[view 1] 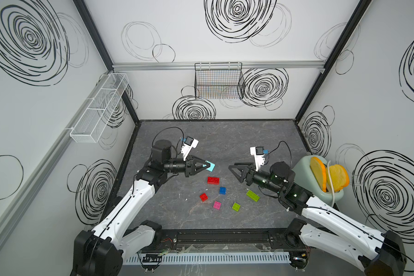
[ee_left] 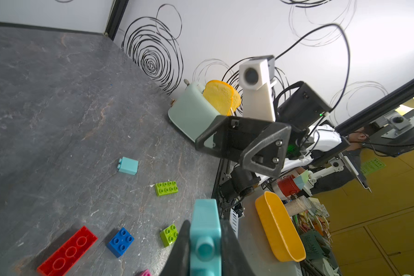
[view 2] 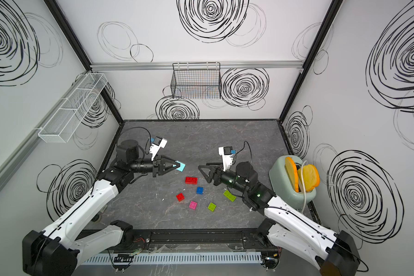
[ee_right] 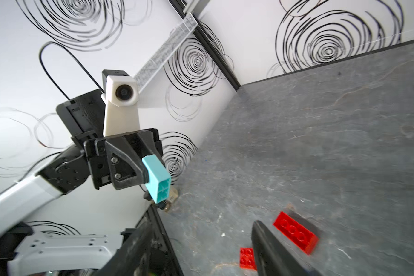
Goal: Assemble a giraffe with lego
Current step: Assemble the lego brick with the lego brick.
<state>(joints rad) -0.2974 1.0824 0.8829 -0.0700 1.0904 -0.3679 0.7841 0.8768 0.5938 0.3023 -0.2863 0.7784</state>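
Left pincer (view 1: 204,165): pinching a small light cyan plastic brick (view 1: 210,166), held above the grey stone-look table (view 1: 261,143), left of centre.
Right pincer (view 1: 232,166): spread and empty, facing it.
Long red studded plastic brick (view 1: 213,180): flat on the table, other bricks scattered nearer; no giraffe yet.
Handling: I judge them light, stiff and a bit slippery; I would pinch the flat sides and keep the studs free.

bricks 8 | red 2: long red brick (view 1: 213,180), small red brick (view 1: 203,197) | lime 2: long lime brick (view 1: 252,195), small lime brick (view 1: 236,206) | cyan 2: held cyan brick (view 1: 210,167), lying cyan brick (ee_left: 128,165) | blue brick (view 1: 222,190) 1 | pink brick (view 1: 217,205) 1 | toast slices (view 1: 317,173) 2 | toaster (view 1: 304,172) 1 | wire baskets 2: white basket (view 1: 98,107), black basket (view 1: 219,81)
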